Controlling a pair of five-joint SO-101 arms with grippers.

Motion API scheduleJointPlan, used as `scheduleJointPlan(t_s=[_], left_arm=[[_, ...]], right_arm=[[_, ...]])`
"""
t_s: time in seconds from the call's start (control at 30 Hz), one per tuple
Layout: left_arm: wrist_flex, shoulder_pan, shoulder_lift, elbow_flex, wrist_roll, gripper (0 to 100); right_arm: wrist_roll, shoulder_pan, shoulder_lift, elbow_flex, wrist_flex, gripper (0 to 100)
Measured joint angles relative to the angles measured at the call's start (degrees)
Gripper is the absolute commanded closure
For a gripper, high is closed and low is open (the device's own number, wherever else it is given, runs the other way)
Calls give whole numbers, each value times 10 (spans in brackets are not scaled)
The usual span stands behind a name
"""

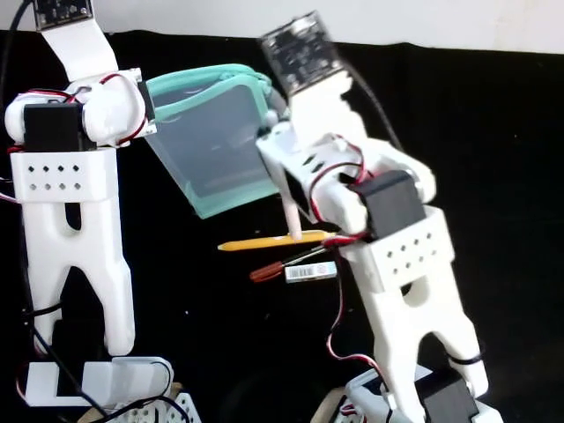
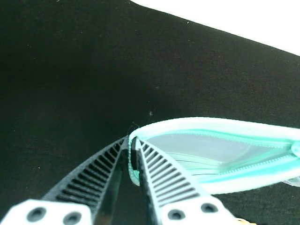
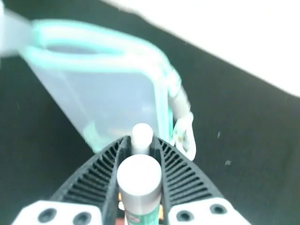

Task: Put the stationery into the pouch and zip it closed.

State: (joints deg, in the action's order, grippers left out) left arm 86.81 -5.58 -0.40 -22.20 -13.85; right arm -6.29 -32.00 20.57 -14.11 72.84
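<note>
Teal-edged pouch (image 1: 216, 145) gapes open, its rim corner pinched tight in the left end effector (image 2: 131, 145) — clearest from the left wrist. The right end effector (image 3: 140, 139) clamps a white glue stick (image 3: 139, 178) just beside the pouch. The high view adds a yellow pencil (image 1: 264, 241) and a red pen (image 1: 275, 267) lying on the black desk (image 1: 493, 123).

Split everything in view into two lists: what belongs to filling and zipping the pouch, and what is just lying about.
Job: clear plastic pouch with teal zip edging, pinched by the left gripper; white cylindrical stick in the right gripper; yellow pencil; red-ended dark pen; small white barcode-labelled piece.
Lying about: black table covering; white surface behind it.
</note>
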Motion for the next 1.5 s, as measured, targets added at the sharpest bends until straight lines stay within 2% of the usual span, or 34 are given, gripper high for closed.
scheduleJointPlan(t_s=[0.3, 0.6, 0.97, 1.13, 1.5], left_arm=[[0, 7, 0, 0, 0, 993], [-1, 7, -1, 25, 0, 993], [-1, 7, -1, 25, 0, 993], [-1, 7, -1, 25, 0, 993], [-1, 7, -1, 25, 0, 993]], right_arm=[[48, 0, -55, -182, 4, 992], [53, -2, -161, -425, 53, 992], [53, -83, -271, -687, 64, 992], [25, -108, -323, -787, 64, 992], [12, -104, -457, -815, -7, 992]])
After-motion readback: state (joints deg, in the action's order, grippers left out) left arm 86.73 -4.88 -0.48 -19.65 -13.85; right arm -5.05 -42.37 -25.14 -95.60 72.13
